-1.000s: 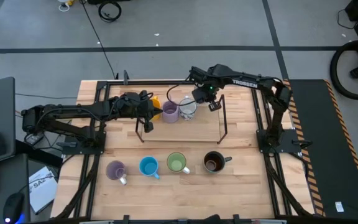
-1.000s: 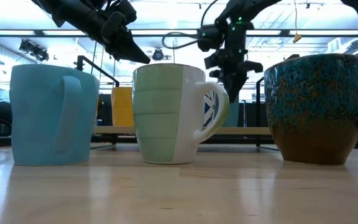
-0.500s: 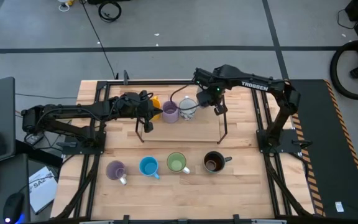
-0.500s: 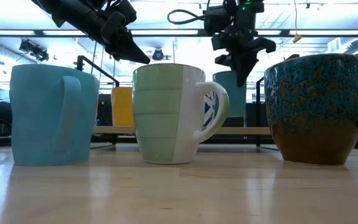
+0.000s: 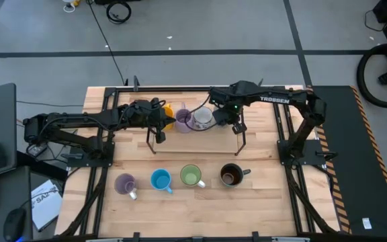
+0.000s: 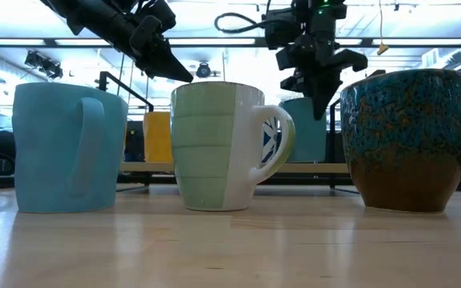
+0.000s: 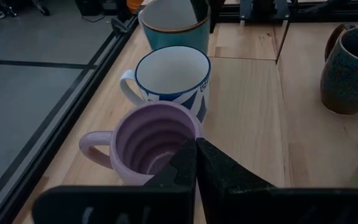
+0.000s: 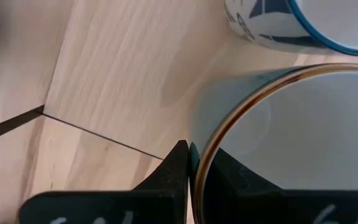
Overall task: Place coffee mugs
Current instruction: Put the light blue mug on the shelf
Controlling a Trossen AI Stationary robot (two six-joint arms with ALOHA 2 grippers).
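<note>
wooden table (image 5: 261,202) on grey floor (image 5: 200,27)

Even overhead light in the high view; ceiling strips glare behind the low view; left wrist view seems dim.

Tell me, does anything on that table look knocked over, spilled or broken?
Nothing stands out. The lavender mug, blue mug, green mug and dark speckled mug stand upright in a row, and no spill shows on the wooden table.

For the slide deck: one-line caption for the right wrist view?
Right gripper pinching the brown-edged rim of the teal mug, beside the blue-patterned white mug on the wooden board.
</note>
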